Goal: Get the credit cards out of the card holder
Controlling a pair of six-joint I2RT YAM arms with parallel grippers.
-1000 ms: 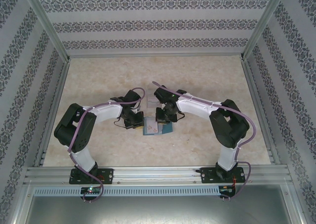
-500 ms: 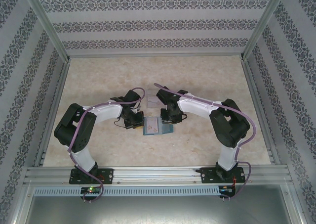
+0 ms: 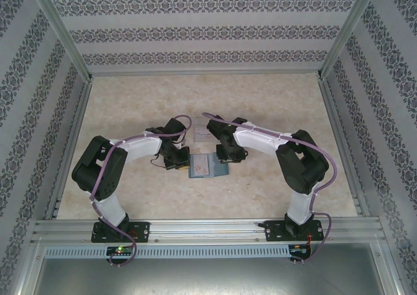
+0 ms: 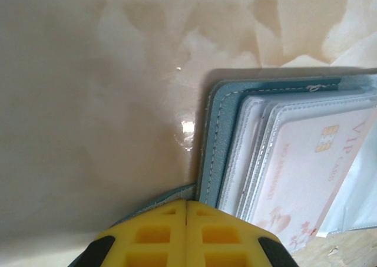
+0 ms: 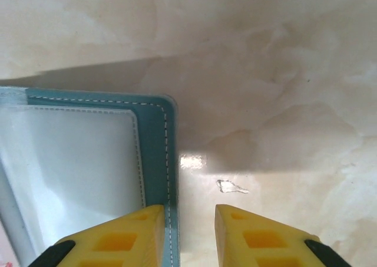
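Your right claw (image 5: pixel 188 218) has backed off the card holder (image 3: pixel 208 167) and its jaws are narrowly parted. The holder lies open mid-tabletop, the left claw (image 4: pixel 187 220) is closed tight at its edge, and the VIP card (image 4: pixel 312 172) is still pocketed.

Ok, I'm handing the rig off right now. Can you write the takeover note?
Left end effector: shut, at the left edge of the teal folding card holder, which lies open on the marbled table.
Right end effector: open, jaws apart at the holder's right edge, gripping nothing.
Pale pink VIP credit card: inside a clear pocket of the holder.
Done: holder opened.
Left: pull out the pink card and any others in the pockets.
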